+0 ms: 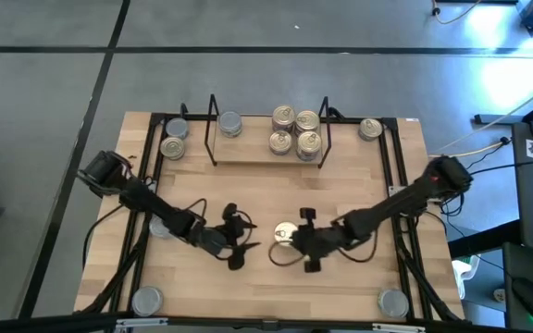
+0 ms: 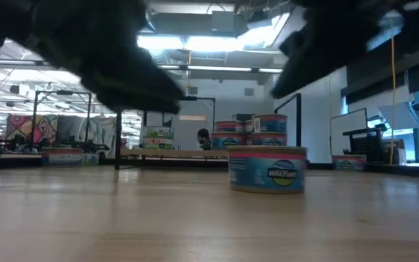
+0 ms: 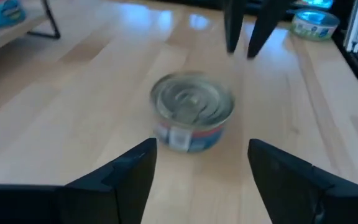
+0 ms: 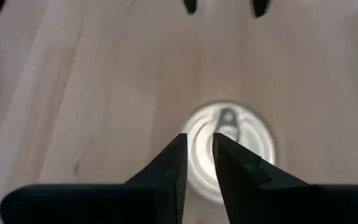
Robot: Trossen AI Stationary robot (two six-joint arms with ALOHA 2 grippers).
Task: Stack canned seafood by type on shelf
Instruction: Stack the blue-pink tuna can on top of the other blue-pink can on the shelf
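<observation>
While both hands hover, left (image 1: pixel 240 242) wide, right (image 1: pixel 296 248) nearly shut, several tins dot pale wooden table (image 1: pixel 248 194).

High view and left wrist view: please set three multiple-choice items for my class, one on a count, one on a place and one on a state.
1. Gold lids showing on the shelf: A two; B four; C six.
2. The mid-table tin stands: A on the shelf; B between the left gripper and the right gripper; C at a table corner.
3. The left gripper's fingers are: A wide open; B shut on the tin; C shut on shelf wire.

Key: B, four gold lids cluster at the shelf's right end; B, the grippers flank the tin; A, the fingers stand apart, the tin ahead untouched.
</observation>
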